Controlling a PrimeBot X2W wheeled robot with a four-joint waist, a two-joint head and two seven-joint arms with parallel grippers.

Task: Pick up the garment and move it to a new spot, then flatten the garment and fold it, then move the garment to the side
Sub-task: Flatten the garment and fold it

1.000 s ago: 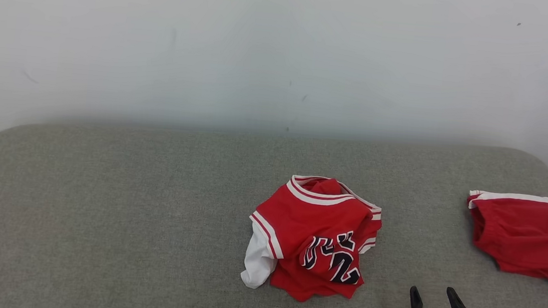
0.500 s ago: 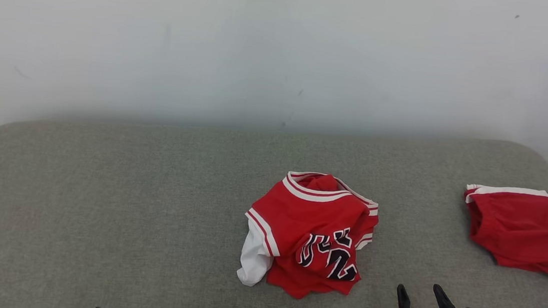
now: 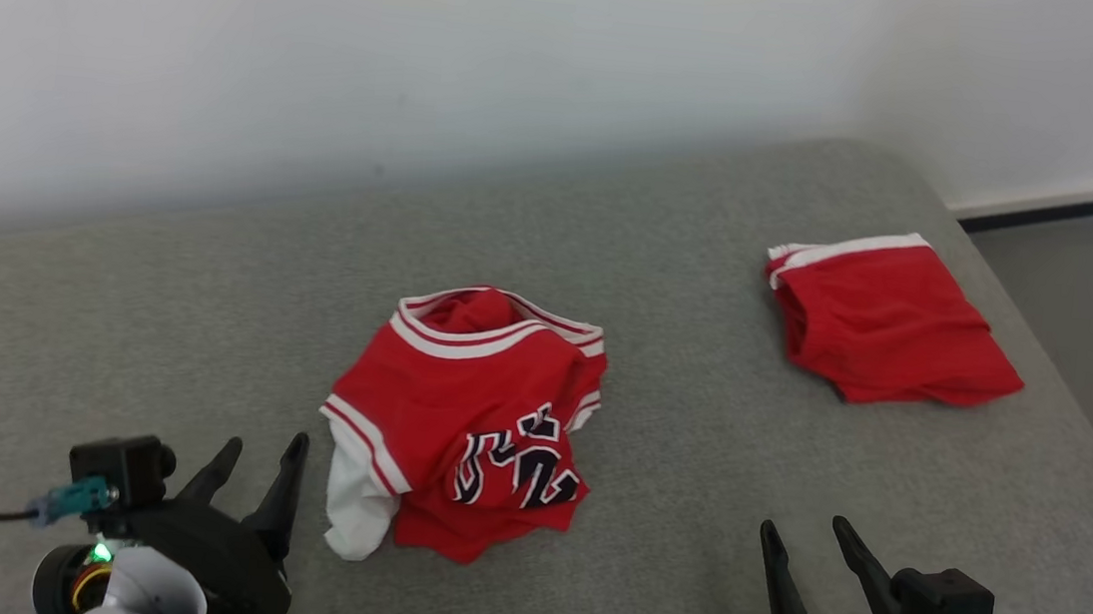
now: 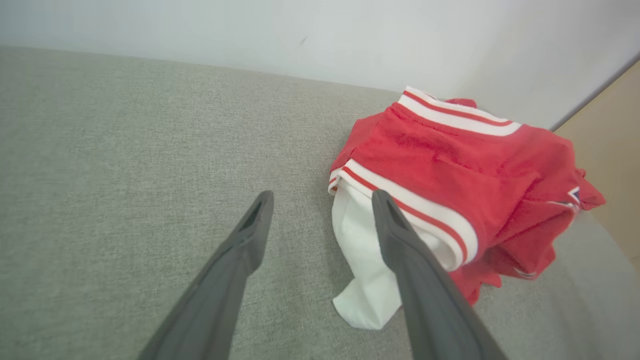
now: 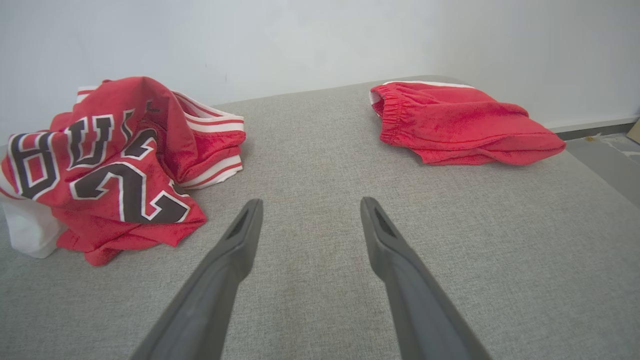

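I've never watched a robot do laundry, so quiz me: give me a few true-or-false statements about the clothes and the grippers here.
1. The left gripper and right gripper are both open and empty. True.
2. The jersey lies flat and spread out. False: it is crumpled in a heap.
3. The shorts lie to the jersey's right, apart from it. True.
4. The jersey is plain red all over. False: it has white trim, and dark lettering shows on it.
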